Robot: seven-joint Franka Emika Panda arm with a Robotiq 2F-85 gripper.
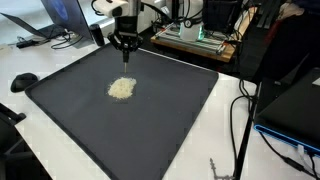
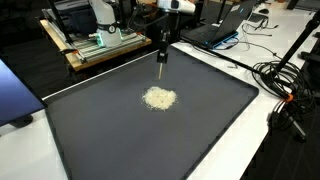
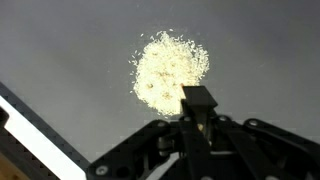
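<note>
One pale crumb pile (image 1: 122,88) on dark mat (image 1: 175,115), closed gripper (image 1: 126,46) near, cables (image 2: 282,78) beside

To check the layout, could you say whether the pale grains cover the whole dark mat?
No, the pale grains lie in one compact heap near the middle of the dark mat.

A: Is anything pinched in the gripper (image 3: 197,100), lower centre of the wrist view?
B: Yes, the gripper holds a thin stick. It hides the lower edge of the pile (image 3: 170,65); in an exterior view the mat (image 2: 120,140) runs off the bottom.
</note>
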